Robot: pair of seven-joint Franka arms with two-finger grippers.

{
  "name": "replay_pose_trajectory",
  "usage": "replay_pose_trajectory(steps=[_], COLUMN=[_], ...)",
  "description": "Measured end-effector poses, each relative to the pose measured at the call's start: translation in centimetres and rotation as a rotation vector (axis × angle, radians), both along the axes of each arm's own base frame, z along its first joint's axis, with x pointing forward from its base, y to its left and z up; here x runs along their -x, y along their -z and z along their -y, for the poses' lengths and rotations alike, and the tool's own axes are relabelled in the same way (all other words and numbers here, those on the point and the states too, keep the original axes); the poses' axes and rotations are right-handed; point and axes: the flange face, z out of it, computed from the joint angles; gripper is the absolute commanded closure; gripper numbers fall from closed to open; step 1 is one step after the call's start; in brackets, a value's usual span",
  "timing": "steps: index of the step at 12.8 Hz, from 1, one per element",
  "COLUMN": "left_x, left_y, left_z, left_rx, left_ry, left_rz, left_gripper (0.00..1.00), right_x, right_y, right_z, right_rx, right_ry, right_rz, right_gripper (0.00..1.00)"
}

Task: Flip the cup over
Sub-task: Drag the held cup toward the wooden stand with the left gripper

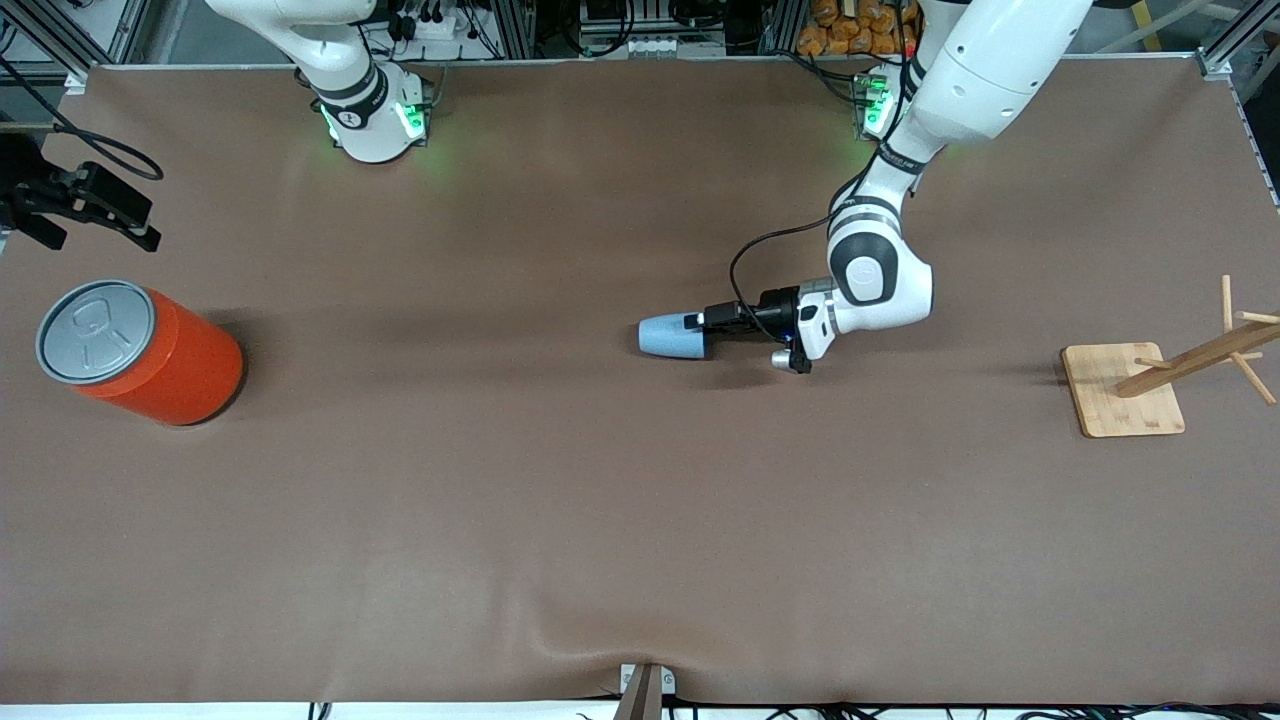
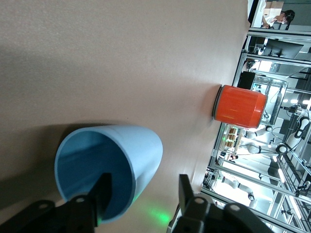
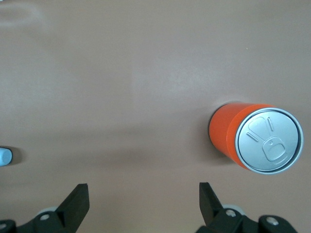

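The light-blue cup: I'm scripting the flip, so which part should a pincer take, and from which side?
Probably the rim wall. The light-blue cup lies on its side, mouth toward the left arm's end of the table. The left pincer comes in from that end, one finger inside the mouth and the other outside. The right pincer waits, open, over bare table.

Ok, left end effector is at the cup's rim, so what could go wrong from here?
1. The left end effector is open, straddling only the rim wall of the cup; so shallow a hold could slip or pivot in the flip.
2. The cup lies on its side, so a nudge may roll it.
The right end effector waits open near the orange can.
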Motion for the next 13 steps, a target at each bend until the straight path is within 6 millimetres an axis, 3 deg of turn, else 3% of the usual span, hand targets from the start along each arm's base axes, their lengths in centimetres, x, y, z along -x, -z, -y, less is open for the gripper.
replay_pose_trajectory(steps=[3,7,13], left_x=[-0.1,-1.3,-4.7], left_y=[0.6,-0.5,-2.1], left_z=[0.5,1.2,0.1], left_rx=[-0.012,0.006,-0.054], left_ry=[0.005,-0.001,-0.084], left_rz=[0.033,0.062,0.106], left_gripper=[1.00,1.00,1.00], right_x=[0.0,0.0,0.1], right_y=[0.0,-0.2,-0.2], right_z=[0.1,0.1,0.0], right_rx=[0.024,0.025,0.025], right_ry=[-0.001,-0.001,-0.003], right_rz=[-0.002,0.001,0.000], right_gripper=[0.00,0.00,0.00])
